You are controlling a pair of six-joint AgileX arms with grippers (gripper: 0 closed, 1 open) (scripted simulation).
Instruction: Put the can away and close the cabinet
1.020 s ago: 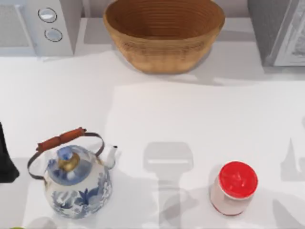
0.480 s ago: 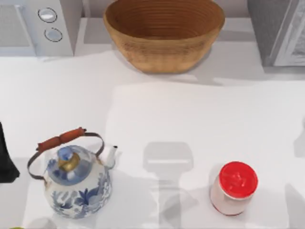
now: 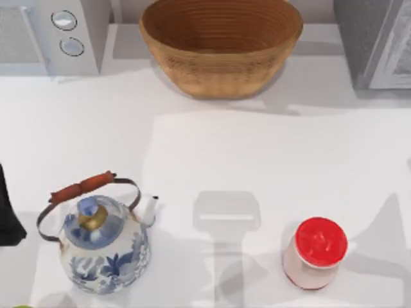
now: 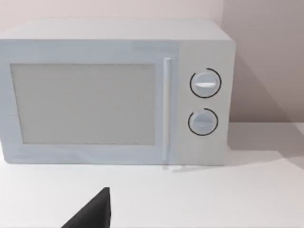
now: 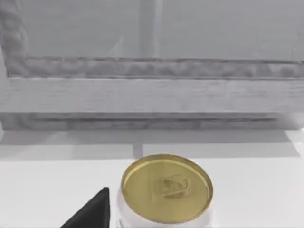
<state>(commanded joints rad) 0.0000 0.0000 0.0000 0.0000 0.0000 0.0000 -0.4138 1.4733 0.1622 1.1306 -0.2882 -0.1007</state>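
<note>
white table [image 3: 270, 160], pale pinkish wall [image 4: 266, 57] behind, soft shadows

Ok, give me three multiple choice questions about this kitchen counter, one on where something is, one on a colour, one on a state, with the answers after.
1. Where does the teapot stand in the top view?
A. near left
B. far right
C. inside the basket

2. What colour is the lid of the jar?
A. green
B. red
C. black

3. How is the microwave door?
A. wide open
B. missing
C. closed

Answers: 1 A, the blue and white teapot sits at the near left of the counter, well short of the basket at the back. 2 B, the top view shows a bright red lid. 3 C, the left wrist view shows the door flush with the front, beside the two dials.
</note>
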